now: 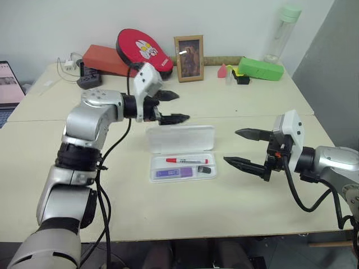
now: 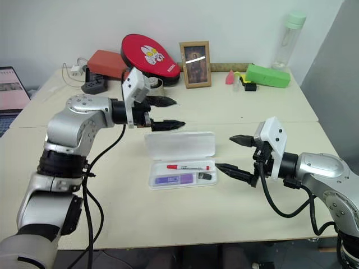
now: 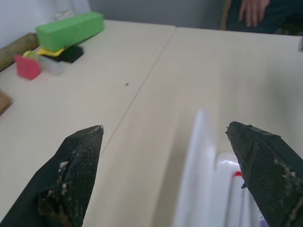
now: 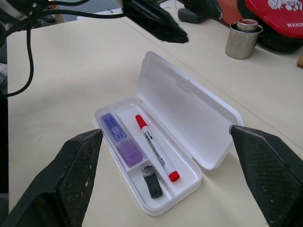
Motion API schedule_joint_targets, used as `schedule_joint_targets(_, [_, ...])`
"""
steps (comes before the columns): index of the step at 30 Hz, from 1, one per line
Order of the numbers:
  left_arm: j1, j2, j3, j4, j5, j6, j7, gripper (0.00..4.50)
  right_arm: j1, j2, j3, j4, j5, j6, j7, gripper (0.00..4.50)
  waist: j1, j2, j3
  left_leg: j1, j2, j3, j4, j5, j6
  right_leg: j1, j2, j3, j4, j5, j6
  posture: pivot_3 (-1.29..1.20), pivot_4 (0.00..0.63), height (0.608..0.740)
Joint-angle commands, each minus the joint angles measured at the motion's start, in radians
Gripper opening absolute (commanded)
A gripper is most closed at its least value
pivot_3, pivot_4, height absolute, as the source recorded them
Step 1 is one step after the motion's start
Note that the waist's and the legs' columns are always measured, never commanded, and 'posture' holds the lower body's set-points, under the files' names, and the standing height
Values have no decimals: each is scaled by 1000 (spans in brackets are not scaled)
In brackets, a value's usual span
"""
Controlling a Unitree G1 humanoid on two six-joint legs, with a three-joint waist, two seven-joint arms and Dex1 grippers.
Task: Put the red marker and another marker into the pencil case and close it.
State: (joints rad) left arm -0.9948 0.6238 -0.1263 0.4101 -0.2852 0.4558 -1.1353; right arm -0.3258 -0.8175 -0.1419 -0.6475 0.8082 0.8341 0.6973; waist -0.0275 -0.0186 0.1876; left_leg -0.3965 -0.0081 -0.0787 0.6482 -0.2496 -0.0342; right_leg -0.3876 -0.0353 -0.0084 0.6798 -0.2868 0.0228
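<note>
The white pencil case [image 1: 180, 139] lies open mid-table, its lid tilted up at the back. In its tray lie the red marker [image 1: 188, 161], the purple marker [image 1: 174, 173] beside it, and a small black piece [image 4: 151, 182]. My left gripper [image 1: 183, 106] hovers open above the table just behind the lid's left end, holding nothing. Its wrist view looks past the lid's edge [image 3: 194, 179]. My right gripper [image 1: 230, 146] stands open to the right of the case, level with the tray and apart from it. From the right wrist, the red marker [image 4: 155, 149] lies between the purple marker [image 4: 123, 142] and the lid.
Along the back of the table stand a green box [image 1: 261, 68], a picture frame [image 1: 189, 58], a red round pouch [image 1: 143, 47], an orange box [image 1: 106, 60], a metal cup [image 4: 242, 40] and a bottle [image 1: 283, 31]. A laptop [image 1: 8, 84] sits far left. A person's hand [image 3: 255, 10] rests beyond the table.
</note>
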Motion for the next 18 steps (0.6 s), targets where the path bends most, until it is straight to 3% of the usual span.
schedule_joint_targets(1, [-79, -9, -35, 259, 117, -200, -6, 3741, -12, -4, -14, -15, 3, -20, 2, 4500, 0, 0, 0, 0, 0, 0, 0, 0, 0, 0, 0, 0, 0, 0, 0, 0, 150, 740])
schedule_joint_targets(9, [-159, -67, -24, 534, 167, -317, -89, 2021, -10, -8, -21, -16, 3, -18, -3, 4500, 0, -1, 0, -3, 0, -1, 1, 0, 0, -2, 0, -1, 1, 0, 0, 0, 150, 740])
schedule_joint_targets(18, [-161, -70, -14, 537, 184, -338, -178, 184, -11, -6, -18, -17, 1, -18, -9, 4500, -3, -1, 0, -3, 0, -1, 1, 0, 0, -2, 0, -1, 1, 0, 0, 0, 150, 740])
